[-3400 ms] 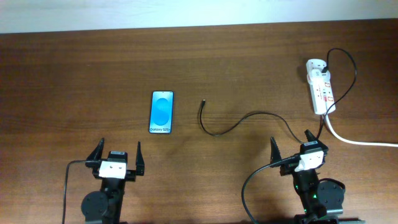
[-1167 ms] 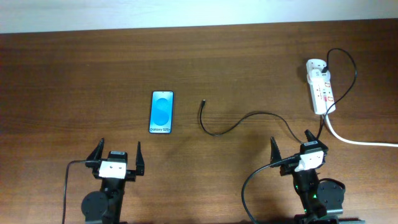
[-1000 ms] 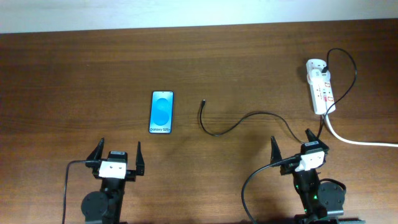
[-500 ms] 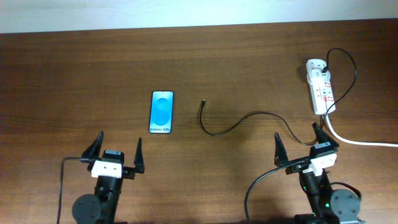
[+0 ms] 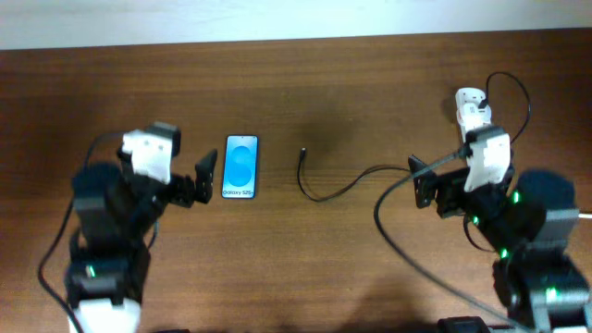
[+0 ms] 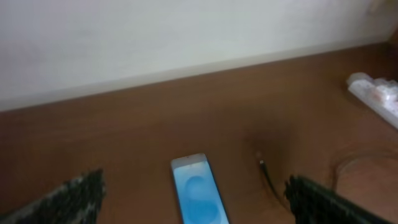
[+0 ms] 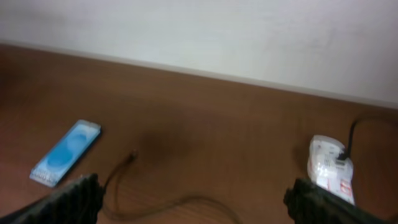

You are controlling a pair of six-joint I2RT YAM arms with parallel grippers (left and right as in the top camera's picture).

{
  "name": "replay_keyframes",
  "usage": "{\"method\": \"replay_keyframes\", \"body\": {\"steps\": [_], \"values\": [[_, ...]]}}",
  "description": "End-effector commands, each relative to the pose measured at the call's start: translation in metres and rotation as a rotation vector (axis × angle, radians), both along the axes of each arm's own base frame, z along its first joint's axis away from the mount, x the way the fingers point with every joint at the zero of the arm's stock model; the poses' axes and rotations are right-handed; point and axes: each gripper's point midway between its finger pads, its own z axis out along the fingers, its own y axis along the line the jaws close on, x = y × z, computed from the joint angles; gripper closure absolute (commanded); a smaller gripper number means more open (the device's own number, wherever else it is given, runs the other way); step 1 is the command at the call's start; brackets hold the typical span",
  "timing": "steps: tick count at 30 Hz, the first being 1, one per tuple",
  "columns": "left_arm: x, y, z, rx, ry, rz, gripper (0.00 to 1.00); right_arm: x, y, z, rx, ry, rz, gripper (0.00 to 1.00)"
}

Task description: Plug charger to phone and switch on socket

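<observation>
Phone (image 5: pixel 240 166) lies flat and screen-up, its display glowing blue, left of centre on a brown wooden table (image 5: pixel 305 83), its long sides running top to bottom of the overhead frame. Just to its right, but clear of it, rests the small plug tip (image 5: pixel 302 154) of the thin black charger cable (image 5: pixel 344 188), unplugged. The cable dips, then sweeps right across the middle of the frame until the right arm (image 5: pixel 518 213) covers it. At upper right sits the white power strip (image 5: pixel 471 104), only its top end showing above that arm, with a black lead looping out from it toward the frame's right edge. Its switches are too blurred to read in any view. The left gripper (image 6: pixel 193 185) hangs above the table with its jaws spread wide and nothing between them. In the left wrist view its dark fingers (image 6: pixel 71 196) fill the bottom corners, with the phone low in the centre between them. The right gripper (image 7: pixel 194 186) is likewise spread and empty. Its wrist view takes in the phone at lower left, the plug tip beside it and the power strip at lower right, beneath a pale wall (image 7: pixel 199 31).
</observation>
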Motion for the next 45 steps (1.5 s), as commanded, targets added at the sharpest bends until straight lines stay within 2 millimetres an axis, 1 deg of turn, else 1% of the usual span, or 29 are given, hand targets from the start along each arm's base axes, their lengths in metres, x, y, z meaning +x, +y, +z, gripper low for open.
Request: {"method": "replay_keyframes", "body": {"steps": [1, 4, 7, 9, 12, 14, 17, 19, 21, 22, 23, 24, 26, 28, 31, 34, 36, 39, 42, 45], "values": [[0.031, -0.010, 0.006, -0.044, 0.148, -0.060, 0.01, 0.011, 0.004, 0.015, 0.012, 0.068, 0.012, 0.02], [0.053, -0.009, -0.002, -0.047, 0.278, -0.061, 0.01, 0.021, 0.005, 0.011, 0.011, 0.185, 0.015, 0.02], [0.066, -0.011, -0.015, -0.048, 0.401, -0.066, 0.01, 0.028, 0.006, 0.001, 0.009, 0.303, 0.016, 0.02], [0.072, -0.016, -0.027, -0.017, 0.476, -0.105, 0.01, 0.034, 0.006, -0.010, 0.007, 0.400, 0.015, 0.02], [0.084, -0.019, -0.057, -0.007, 0.559, -0.125, 0.01, 0.047, 0.014, -0.032, 0.033, 0.501, 0.051, 0.02], [0.087, -0.020, -0.073, -0.010, 0.603, -0.126, 0.01, 0.055, 0.014, -0.048, 0.033, 0.552, 0.049, 0.02], [0.089, -0.022, -0.084, -0.025, 0.633, -0.138, 0.01, 0.059, 0.034, -0.067, 0.153, 0.653, 0.101, 0.02], [0.089, -0.023, -0.093, -0.020, 0.660, -0.132, 0.01, 0.062, 0.038, -0.078, 0.175, 0.694, 0.121, 0.02], [0.089, -0.018, -0.109, -0.002, 0.734, -0.016, 0.00, 0.065, 0.039, -0.088, 0.178, 0.725, 0.120, 0.02], [0.088, -0.018, -0.121, 0.018, 0.779, 0.060, 0.00, 0.065, 0.039, -0.092, 0.179, 0.740, 0.119, 0.02], [0.088, -0.020, -0.127, 0.030, 0.802, 0.093, 0.00, 0.065, 0.039, -0.094, 0.180, 0.751, 0.118, 0.02], [0.087, -0.025, -0.135, 0.037, 0.826, 0.112, 0.01, 0.064, 0.039, -0.096, 0.180, 0.760, 0.117, 0.02], [0.084, -0.042, -0.150, 0.057, 0.873, 0.092, 0.06, 0.061, 0.039, -0.098, 0.180, 0.775, 0.116, 0.02], [0.084, -0.044, -0.161, 0.110, 0.920, 0.134, 0.05, 0.060, 0.039, -0.099, 0.180, 0.779, 0.115, 0.02], [0.087, -0.048, -0.175, 0.173, 0.985, 0.182, 0.02, 0.060, 0.039, -0.099, 0.180, 0.780, 0.115, 0.02], [0.086, -0.053, -0.196, 0.193, 1.054, 0.184, 0.00, 0.060, 0.039, -0.099, 0.180, 0.780, 0.115, 0.02], [0.084, -0.055, -0.213, 0.200, 1.094, 0.193, 0.01, 0.060, 0.039, -0.099, 0.180, 0.780, 0.115, 0.02], [0.085, -0.056, -0.231, 0.211, 1.121, 0.193, 0.01, 0.060, 0.039, -0.099, 0.180, 0.782, 0.115, 0.02], [0.089, -0.055, -0.242, 0.244, 1.113, 0.157, 0.01, 0.060, 0.039, -0.099, 0.180, 0.782, 0.115, 0.02], [0.092, -0.056, -0.246, 0.244, 1.105, 0.152, 0.01, 0.060, 0.039, -0.099, 0.180, 0.782, 0.115, 0.02]]}}
